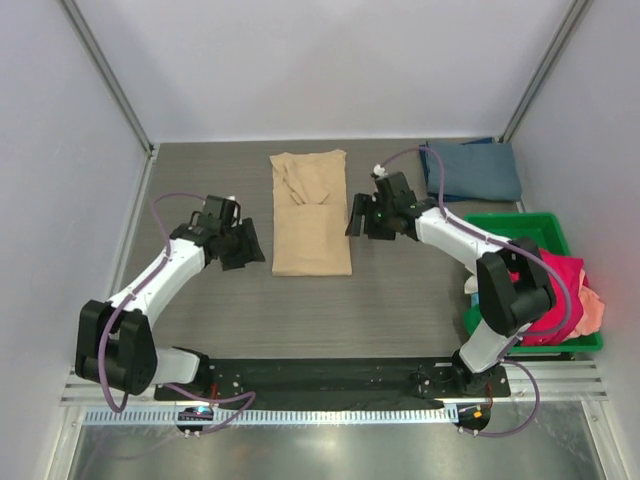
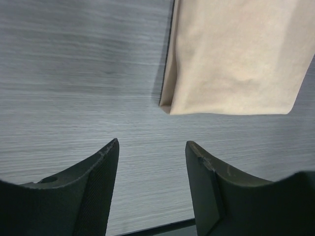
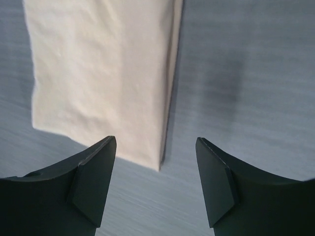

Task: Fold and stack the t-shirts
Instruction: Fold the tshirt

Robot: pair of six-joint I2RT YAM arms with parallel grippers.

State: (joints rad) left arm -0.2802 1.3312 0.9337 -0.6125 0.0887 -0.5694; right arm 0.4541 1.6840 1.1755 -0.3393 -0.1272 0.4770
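On the left of the surface (image 1: 200,310), the left hand (image 1: 243,243) is seen roughly half open with nothing held. It is aimed at the near-left corner of the tan t-shirt (image 1: 311,215) and is just short of the cloth. The shirt is laid mid-surface as a long narrow strip with its sleeves folded in; the near end is already folded up crosswise to the middle. At its right edge the right hand (image 1: 362,220) is spread wider and is also empty, with the near-right corner lined up between its fingers. Further right, a folded blue-grey t-shirt (image 1: 472,170) is parked at the far corner. A magenta t-shirt (image 1: 555,290) is piled in the green bin (image 1: 545,222).

Risks, as judged:
- Only the top layer gets pinched if the fingers are not driven down to the surface, so the side folds get pulled open.
- The fold is skewed if the two lifts are uneven.
- The edge gets bunched if it is approached too flat.
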